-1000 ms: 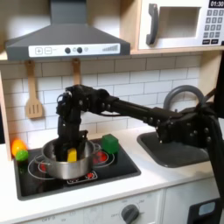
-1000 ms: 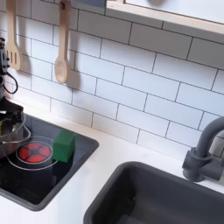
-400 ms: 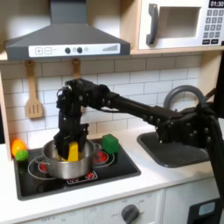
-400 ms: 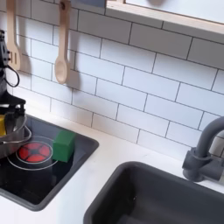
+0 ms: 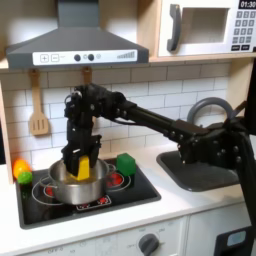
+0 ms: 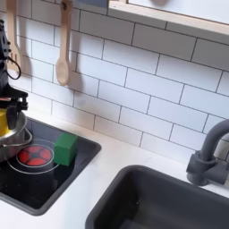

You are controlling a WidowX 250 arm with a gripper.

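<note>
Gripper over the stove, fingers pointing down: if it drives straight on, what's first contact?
Most likely the silver pot directly beneath. The gripper, shut on a yellow object, points down into it, so the object would probably reach the pot's inside first; depth is unclear.

Green block (image 5: pixel 126 164) set on black stovetop (image 5: pixel 140 186), beside red burner (image 6: pixel 34 156). Two wooden utensils hung on white tile wall: slotted spatula (image 5: pixel 38 108) and spoon (image 6: pixel 63 54). Grey range hood (image 5: pixel 76 40) above; microwave (image 5: pixel 210 26) upper right in the first exterior view. Dark sink (image 6: pixel 170 206) with grey faucet (image 6: pixel 207 161) alongside.
</note>
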